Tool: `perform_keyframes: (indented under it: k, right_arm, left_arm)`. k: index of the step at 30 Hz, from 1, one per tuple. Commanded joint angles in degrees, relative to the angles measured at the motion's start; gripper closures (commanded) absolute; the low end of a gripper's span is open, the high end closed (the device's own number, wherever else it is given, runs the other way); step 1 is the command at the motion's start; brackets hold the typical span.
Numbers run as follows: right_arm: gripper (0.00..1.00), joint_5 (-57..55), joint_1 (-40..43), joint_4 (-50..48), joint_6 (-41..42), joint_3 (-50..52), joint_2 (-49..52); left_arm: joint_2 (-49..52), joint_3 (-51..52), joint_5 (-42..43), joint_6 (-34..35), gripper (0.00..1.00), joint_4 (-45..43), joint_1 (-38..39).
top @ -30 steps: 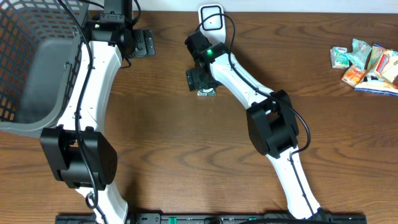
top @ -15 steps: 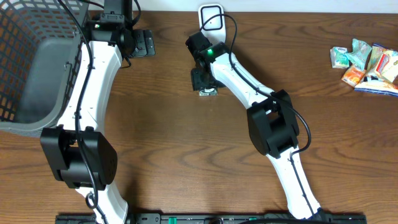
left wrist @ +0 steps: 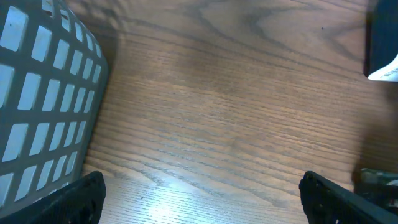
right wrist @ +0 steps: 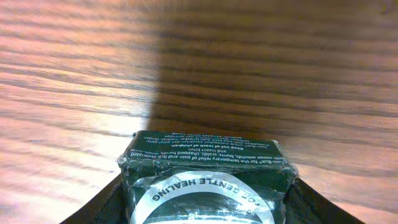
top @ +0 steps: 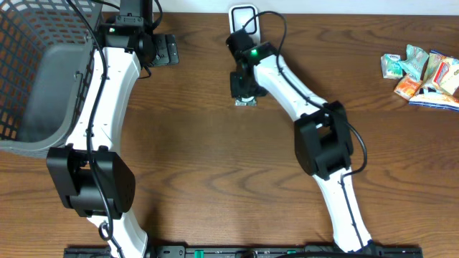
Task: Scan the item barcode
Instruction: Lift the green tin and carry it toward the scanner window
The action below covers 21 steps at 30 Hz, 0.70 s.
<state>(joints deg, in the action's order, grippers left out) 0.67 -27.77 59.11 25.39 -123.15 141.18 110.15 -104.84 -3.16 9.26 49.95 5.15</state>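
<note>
Overhead, the brown surface (top: 208, 179) carries a grey basket (top: 29, 43) at far left, and my left tool (left wrist: 208, 199) hangs released near it. My right tool (right wrist: 208, 186) grasps the small green box (right wrist: 208, 165) by its sides, just near of the white scanner (top: 244, 20). I'd grip firmly, then turn the barcode face toward the scanner; I can't see the code.

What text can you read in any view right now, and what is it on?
"GENTLE HEALING": upside down in the right wrist view, on a white band on top of the box.
"temporary relief of pain and itch": as far as it can be read, fine print on the box's side. The rest is too small.
Packets in the overhead view: print too small to read.
</note>
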Motion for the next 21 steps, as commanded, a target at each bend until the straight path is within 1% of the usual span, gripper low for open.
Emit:
perform_keyframes:
  k: [1,7,13,16,18,21]
  right_arm:
    - [0.48,10.1,2.3,-0.3,0.9,-0.2,-6.8]
    - [0.48,36.2,7.2,-2.1,1.4,-0.2,-7.8]
    - [0.46,54.9,12.7,-3.3,6.6,-0.2,-7.8]
    - [0.48,62.2,14.7,-3.9,10.1,-0.2,-7.8]
    - [0.52,66.8,15.9,-4.1,13.9,-0.2,-7.8]
    - [0.53,69.0,17.5,-4.2,21.1,-0.2,-7.8]
  left_arm:
    - [-1.2,-0.7,-0.5,0.9,0.02,0.2,0.0]
    - [-1.2,-0.7,-0.5,0.9,0.02,0.2,0.0]
    - [-1.2,-0.7,-0.5,0.9,0.02,0.2,0.0]
    - [-1.2,-0.7,-0.5,0.9,0.02,0.2,0.0]
    - [-1.2,-0.7,-0.5,0.9,0.02,0.2,0.0]
    - [-1.2,-0.7,-0.5,0.9,0.02,0.2,0.0]
